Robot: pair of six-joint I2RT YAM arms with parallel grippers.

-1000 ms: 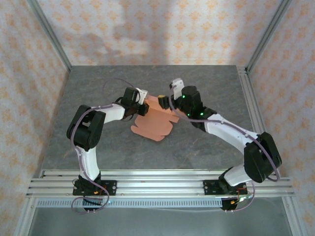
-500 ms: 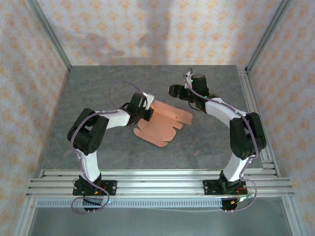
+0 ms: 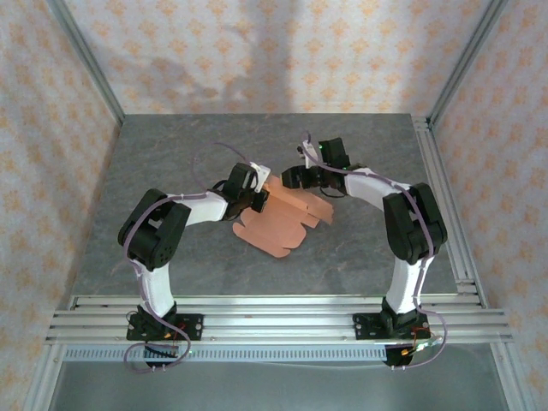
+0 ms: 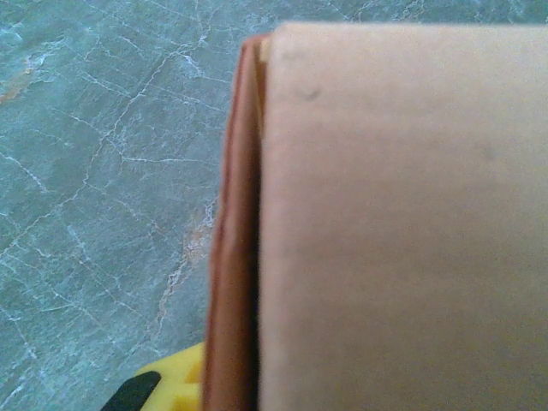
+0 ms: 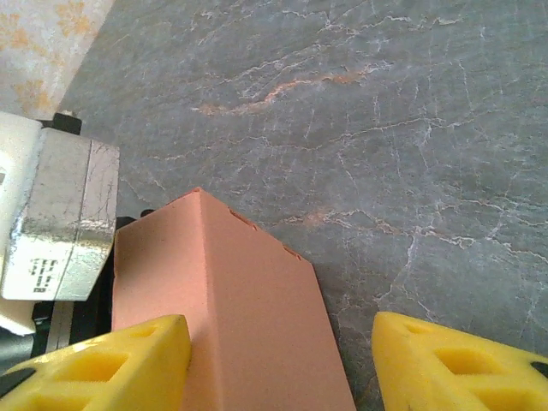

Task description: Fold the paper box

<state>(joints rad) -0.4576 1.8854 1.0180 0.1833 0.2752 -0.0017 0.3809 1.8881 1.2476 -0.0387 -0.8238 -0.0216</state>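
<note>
Reaching inward over the grey table (image 3: pixel 171 154), both my arms bend at raised elbows and meet near its middle. My left arm (image 3: pixel 158 231) rises from its base, folds at the elbow, then runs forward and to the right, low over the surface. My right arm (image 3: pixel 411 223) mirrors that, its forearm stretched leftward so the two wrists nearly face each other.

Just below my two wrists lies the paper box (image 3: pixel 282 221), a salmon-pink card sheet mostly flat on the table. Its rounded flaps fan back toward my bases and its far edge is lifted.

My left gripper (image 3: pixel 257 199) sits at the sheet's far left corner, pinched narrow on a doubled, upright fold of it. From that wrist the paper box (image 4: pixel 394 223) stands very close, with one yellow fingertip (image 4: pixel 167 385) right beside the fold.

My right gripper (image 5: pixel 282 360) hangs over the raised ridge of the sheet, spread wide and holding nothing. The ridge runs just beside one finger (image 5: pixel 103 364), and the other finger (image 5: pixel 462 364) is over bare table.
</note>
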